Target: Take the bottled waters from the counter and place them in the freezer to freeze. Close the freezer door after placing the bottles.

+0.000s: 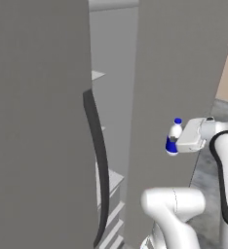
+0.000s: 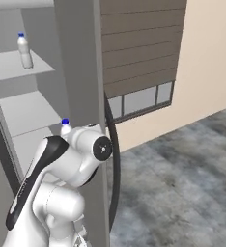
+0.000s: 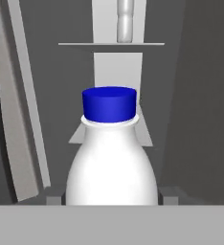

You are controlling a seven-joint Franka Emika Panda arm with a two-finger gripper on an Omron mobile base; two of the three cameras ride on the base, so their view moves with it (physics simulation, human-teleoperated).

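Left base view. Item: labelled bottle, blue cap up, dark blue label at its lower body, long axis upright. Held in the tool, which is closed on its body from the side. Position: in front of the plain grey door, right of the freezer gap; freezer door swung open at left, dark curved handle along its edge.

Right base view. Item: plain bottle, upright on an upper white shelf inside the freezer. Labelled bottle's cap shows above the wrist, level with a lower shelf.

Hand view. Labelled bottle between the fingertips, upright; shelves lie straight ahead beyond it. Judgement: the placing calls for a forward reach into the opening.
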